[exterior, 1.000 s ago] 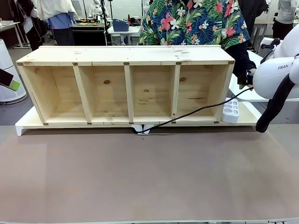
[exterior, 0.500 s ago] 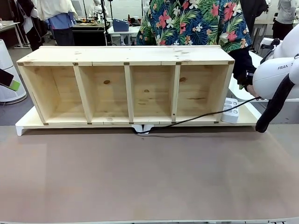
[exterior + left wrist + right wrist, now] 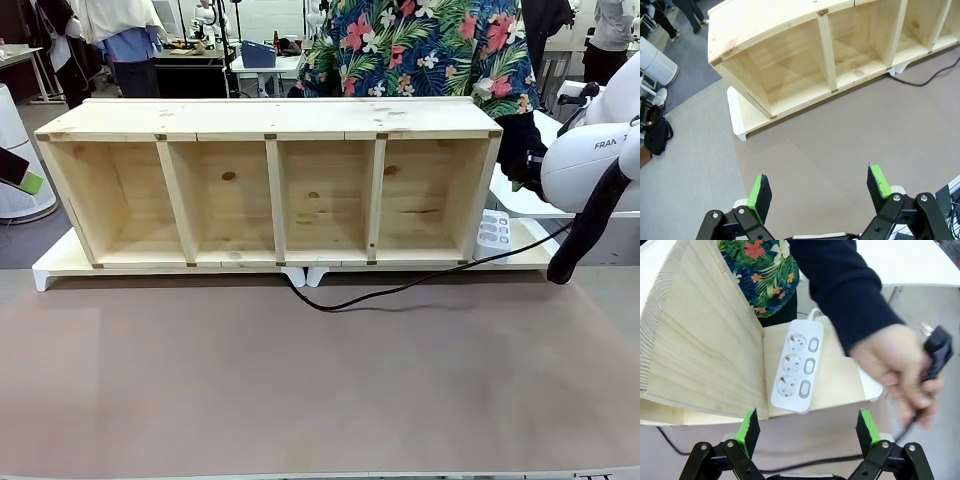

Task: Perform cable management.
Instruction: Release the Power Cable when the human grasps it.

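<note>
On the table, catalogued by item:

Shelf unit: long pale wooden box [image 3: 270,190] lying on its side on a white base board [image 3: 60,262], open front toward the robot, split by three uprights into four compartments.
Compartment contents: all four show bare wood, floor and back wall alike.
Table surface: brown-grey mat [image 3: 320,380] in front of the shelf.
Cable: glossy black cord [image 3: 400,288] emerging from under the shelf's front edge near the middle, lying in a shallow loop on the mat, then rising to the right, passing in front of the power strip toward the person's hand; a short stretch of it also shows at the upper right of the left wrist view [image 3: 925,80].
Plug: chunky black plug [image 3: 937,347] with metal pins, held in the person's hand [image 3: 895,367], off the right end of the shelf, above the table edge.
Power strip: white, three sockets with three switches [image 3: 799,365], flat on the base board just beside the shelf's right end wall.
Person: floral shirt, dark sleeve [image 3: 845,290], standing behind the shelf's right half.
Left gripper [image 3: 820,192]: fingers spread wide, nothing between the green pads, hovering over the mat off the shelf's left end.
Right gripper [image 3: 807,432]: fingers spread wide, nothing between them, aimed at the power strip and the shelf's end wall.
</note>
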### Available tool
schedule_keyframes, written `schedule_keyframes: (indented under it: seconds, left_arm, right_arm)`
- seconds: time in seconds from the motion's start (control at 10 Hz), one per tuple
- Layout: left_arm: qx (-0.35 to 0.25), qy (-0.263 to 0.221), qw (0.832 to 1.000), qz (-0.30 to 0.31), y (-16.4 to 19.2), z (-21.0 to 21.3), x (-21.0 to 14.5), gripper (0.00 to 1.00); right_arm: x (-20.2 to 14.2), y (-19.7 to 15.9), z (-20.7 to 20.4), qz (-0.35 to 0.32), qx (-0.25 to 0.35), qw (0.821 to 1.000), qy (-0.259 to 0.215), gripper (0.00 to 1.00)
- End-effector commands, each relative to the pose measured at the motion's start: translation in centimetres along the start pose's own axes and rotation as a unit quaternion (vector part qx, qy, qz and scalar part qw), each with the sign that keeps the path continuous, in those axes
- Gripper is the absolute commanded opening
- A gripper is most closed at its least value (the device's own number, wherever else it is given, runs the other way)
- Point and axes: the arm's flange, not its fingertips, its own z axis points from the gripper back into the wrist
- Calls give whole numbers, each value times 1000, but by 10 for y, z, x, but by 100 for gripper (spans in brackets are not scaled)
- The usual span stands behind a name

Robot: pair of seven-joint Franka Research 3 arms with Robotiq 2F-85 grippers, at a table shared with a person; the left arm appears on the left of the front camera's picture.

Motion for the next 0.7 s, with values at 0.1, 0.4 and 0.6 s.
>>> schedule_keyframes:
  seconds: [0.1,0.4,0.6]
  left_arm:
    - [0,-3,1000,2,1,-1,1,100]
    - [0,-3,1000,2,1,-1,1,100]
    - [0,-3,1000,2,1,-1,1,100]
  right_arm:
    - [-1,1,-1,-3,0,1000,4,100]
    - [-1,1,-1,-3,0,1000,4,100]
    - [-1,1,-1,-3,0,1000,4,100]
